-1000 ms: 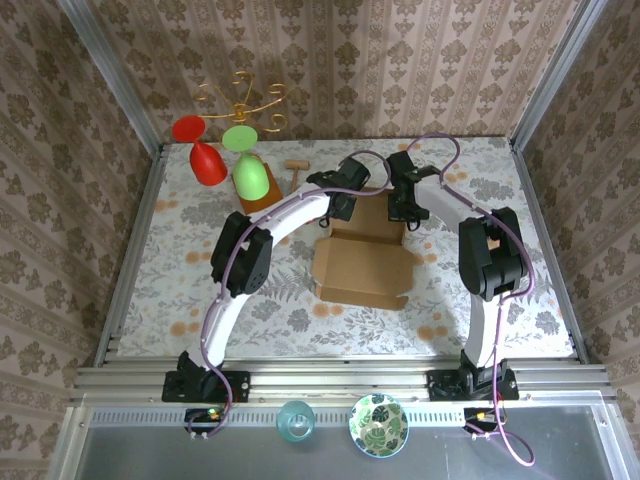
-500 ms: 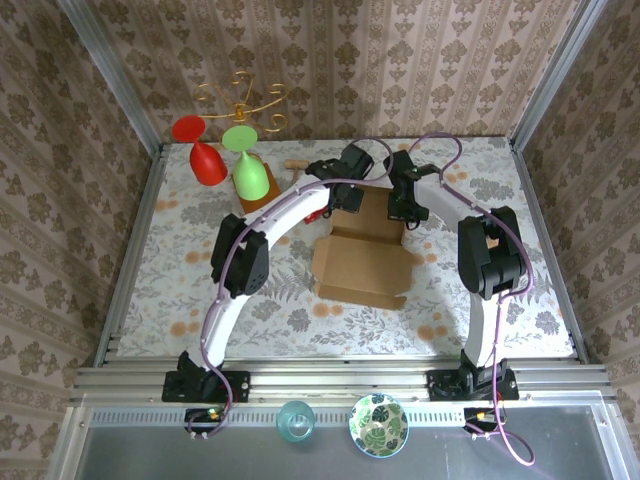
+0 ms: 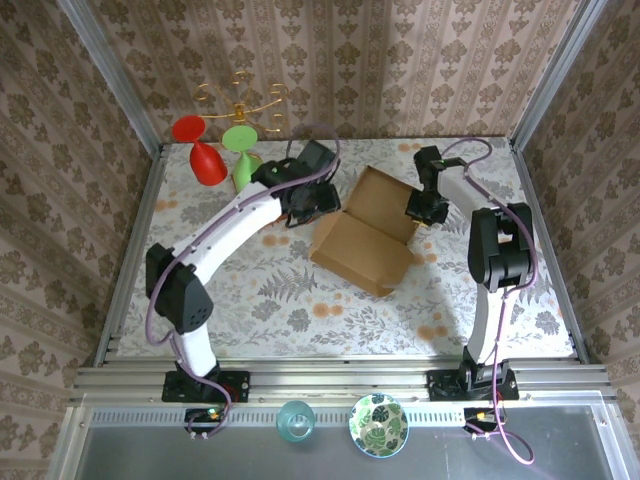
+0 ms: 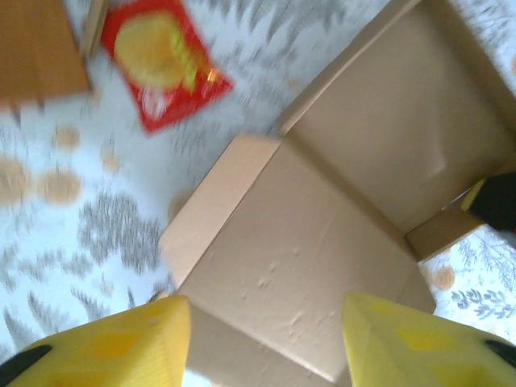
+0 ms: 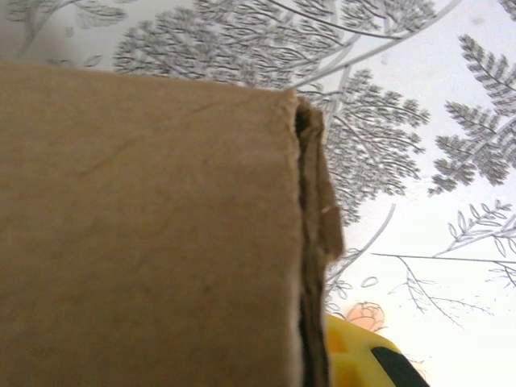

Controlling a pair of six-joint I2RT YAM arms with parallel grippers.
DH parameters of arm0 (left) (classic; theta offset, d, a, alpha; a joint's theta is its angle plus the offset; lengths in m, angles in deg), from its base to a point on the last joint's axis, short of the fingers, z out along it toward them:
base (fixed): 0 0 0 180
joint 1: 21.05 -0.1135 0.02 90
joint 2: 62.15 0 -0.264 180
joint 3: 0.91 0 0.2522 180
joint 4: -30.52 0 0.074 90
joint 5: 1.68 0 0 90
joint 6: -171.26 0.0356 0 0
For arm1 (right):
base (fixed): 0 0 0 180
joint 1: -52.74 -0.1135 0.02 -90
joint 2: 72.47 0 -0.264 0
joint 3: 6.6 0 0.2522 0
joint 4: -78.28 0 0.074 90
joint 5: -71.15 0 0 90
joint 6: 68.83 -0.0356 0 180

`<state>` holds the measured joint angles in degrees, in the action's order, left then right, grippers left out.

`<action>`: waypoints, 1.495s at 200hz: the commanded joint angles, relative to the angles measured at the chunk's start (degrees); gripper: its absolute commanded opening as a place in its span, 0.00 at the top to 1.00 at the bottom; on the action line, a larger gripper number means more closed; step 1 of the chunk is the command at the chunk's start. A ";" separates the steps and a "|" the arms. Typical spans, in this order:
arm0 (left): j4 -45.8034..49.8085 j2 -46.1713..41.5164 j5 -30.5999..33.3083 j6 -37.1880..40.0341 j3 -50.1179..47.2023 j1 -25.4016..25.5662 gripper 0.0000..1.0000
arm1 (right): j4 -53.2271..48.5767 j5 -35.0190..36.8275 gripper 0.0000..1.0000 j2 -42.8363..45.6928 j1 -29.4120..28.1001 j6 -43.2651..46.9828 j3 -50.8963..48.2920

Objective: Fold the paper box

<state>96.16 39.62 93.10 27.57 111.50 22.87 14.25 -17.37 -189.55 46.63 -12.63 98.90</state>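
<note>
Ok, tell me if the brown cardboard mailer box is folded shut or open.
Open, only partly folded: the brown cardboard mailer box has its two big panels lying apart at a crease, its inside exposed, and nothing closed over it.

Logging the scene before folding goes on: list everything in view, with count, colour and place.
paper box: one, brown, table centre
red goblet: one, red, far left
green goblet: one, green, beside the red one
wire stand: one, gold, behind the goblets
packet: one, red-yellow, left of the box
wooden board: one, orange-brown, beside the packet
glass cup: one, teal, near ledge
bowl: one, leaf-patterned, near ledge
table: one, floral
left gripper: open, above the box
right gripper: shut on the box's far right edge
</note>
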 commanded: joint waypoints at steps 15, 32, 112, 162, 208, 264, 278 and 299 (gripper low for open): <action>-11.52 -5.66 -9.41 -14.68 -18.42 0.92 0.40 | -6.34 -2.92 1.00 -4.25 2.22 -2.22 -0.55; -16.62 -5.64 -11.28 -17.46 -21.71 1.09 0.38 | -6.68 -3.26 1.00 -4.48 2.63 -2.50 -0.47; -17.68 0.07 -10.18 -21.45 -20.10 2.40 0.40 | -6.87 -4.97 1.00 -3.86 2.77 -3.90 -1.15; -10.90 -1.02 -7.26 -25.93 -18.98 3.14 0.41 | -6.21 -5.43 1.00 -3.34 2.94 -4.61 -2.38; -21.95 -7.22 -7.13 -33.53 -28.33 3.32 0.33 | -5.22 -6.47 1.00 -3.28 3.33 -5.38 -3.40; -33.85 -5.51 -7.81 -35.29 -32.76 3.12 0.43 | -4.42 -7.79 1.00 -3.24 3.51 -6.10 -4.15; -31.67 -4.16 -7.71 -35.17 -30.73 3.40 0.52 | -4.31 -7.80 1.00 -2.91 3.47 -6.27 -4.47; -26.60 -3.08 -6.40 -35.16 -28.34 3.96 0.72 | -4.06 -7.80 1.00 -2.41 3.47 -6.45 -5.06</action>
<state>65.85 35.14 85.06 -6.53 79.88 25.93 10.50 -27.51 -190.79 50.48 -18.31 96.87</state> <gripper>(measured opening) 0.383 0.090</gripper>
